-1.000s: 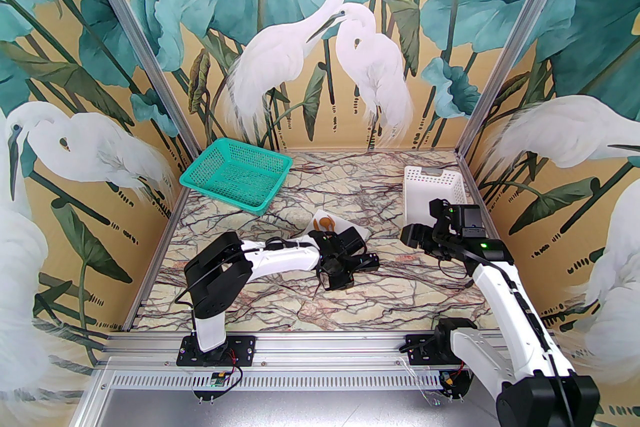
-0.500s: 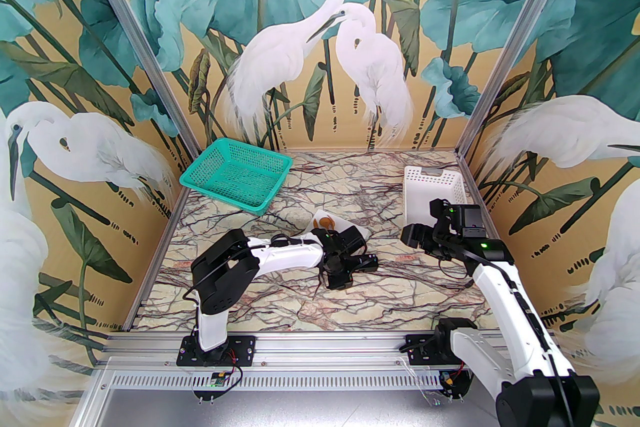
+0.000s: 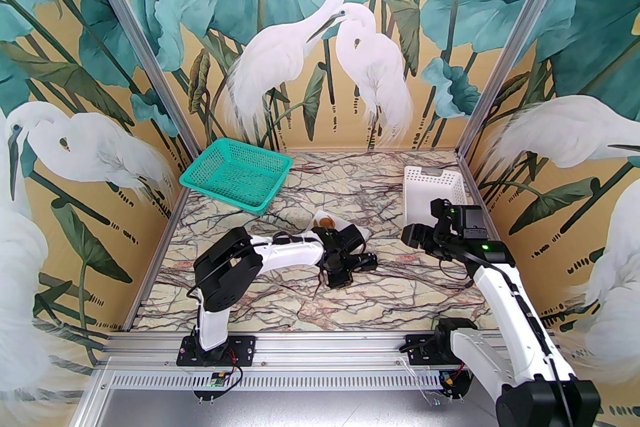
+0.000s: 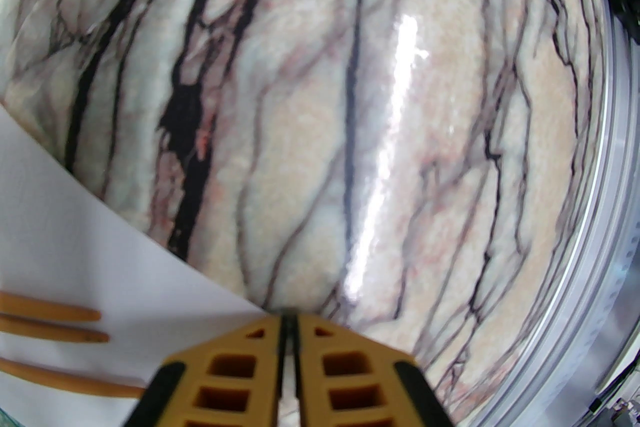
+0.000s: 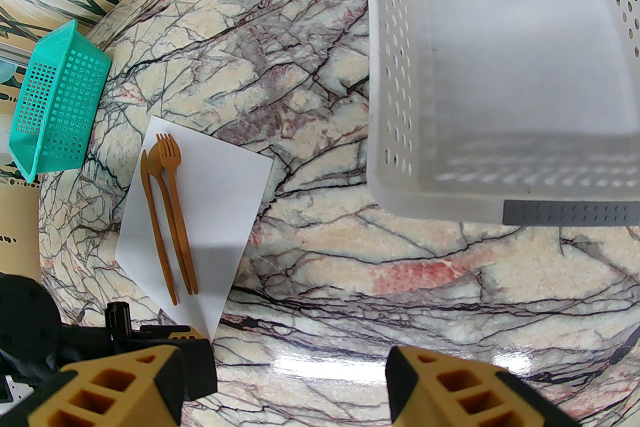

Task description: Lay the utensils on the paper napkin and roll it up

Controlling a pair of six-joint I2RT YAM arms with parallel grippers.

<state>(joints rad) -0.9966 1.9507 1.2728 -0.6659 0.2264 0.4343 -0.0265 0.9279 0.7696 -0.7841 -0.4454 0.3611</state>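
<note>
Three orange-brown utensils (image 5: pixel 176 204) lie side by side on the paper napkin (image 5: pixel 215 194) (fork tines are clear in the right wrist view). Their handle ends stop just short of its near corner. The napkin sits diamond-wise mid-table, edges flat. There is plenty of bare marble table (image 5: pixel 325 265) btwn it and the white basket (image 5: pixel 395 64) on the right, and toward the near rail. The green basket (image 5: pixel 55 99) is well apart, far left. The left gripper (image 4: pixel 288 317) is at the napkin's near corner, fingers pressed together w/ a sliver of white paper pinched btwn them. The right gripper (image 5: pixel 280 380) hangs above open marble, fingers spread wide, holding nothing.
</note>
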